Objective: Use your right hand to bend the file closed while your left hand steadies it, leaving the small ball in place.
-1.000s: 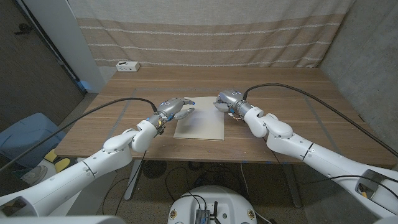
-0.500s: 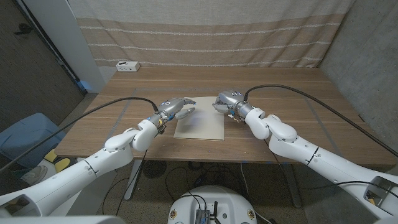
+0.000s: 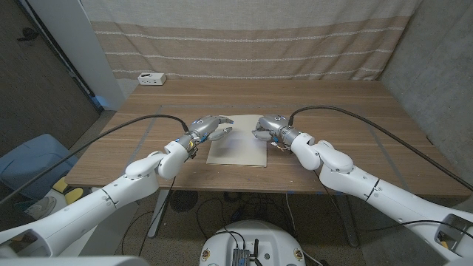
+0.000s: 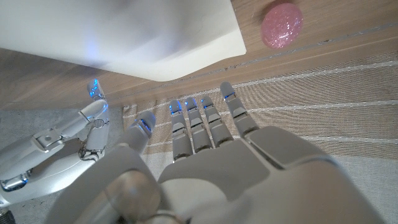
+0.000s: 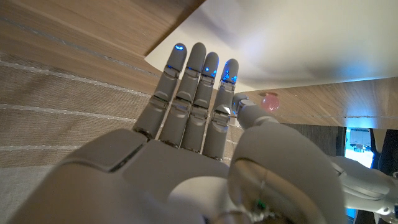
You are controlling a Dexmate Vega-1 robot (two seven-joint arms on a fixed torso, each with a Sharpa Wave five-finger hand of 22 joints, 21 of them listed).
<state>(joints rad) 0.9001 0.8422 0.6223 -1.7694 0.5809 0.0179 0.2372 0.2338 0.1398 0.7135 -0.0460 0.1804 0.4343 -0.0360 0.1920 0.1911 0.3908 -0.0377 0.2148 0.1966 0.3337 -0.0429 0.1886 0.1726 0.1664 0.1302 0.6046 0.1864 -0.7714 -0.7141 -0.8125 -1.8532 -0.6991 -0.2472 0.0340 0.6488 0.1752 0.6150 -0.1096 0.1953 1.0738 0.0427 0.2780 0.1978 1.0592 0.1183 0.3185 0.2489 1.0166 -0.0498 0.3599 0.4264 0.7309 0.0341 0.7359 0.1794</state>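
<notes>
I see the long wooden table (image 3: pixel 347 111) with bare boards on both sides, the cream flat file (image 3: pixel 237 150) lying near its front edge, my left hand (image 3: pixel 210 125) over its far left corner, fingers apart, holding nothing, my right hand (image 3: pixel 267 125) at its far right corner, fingers curled in toward the thumb, empty, the small pink glittery ball (image 4: pixel 282 24) just beyond the file's corner

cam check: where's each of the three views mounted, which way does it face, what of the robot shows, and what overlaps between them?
Head view: fixed on the robot's head, looking down over the wooden table; both arms, left hand and right hand at the white file.
Left wrist view: along the palm of the left hand, turned upside down, toward the file and pink ball; the right hand also shows.
Right wrist view: along the palm of the right hand toward the file.
Shared: both wrist views catch the file and the ball.
</notes>
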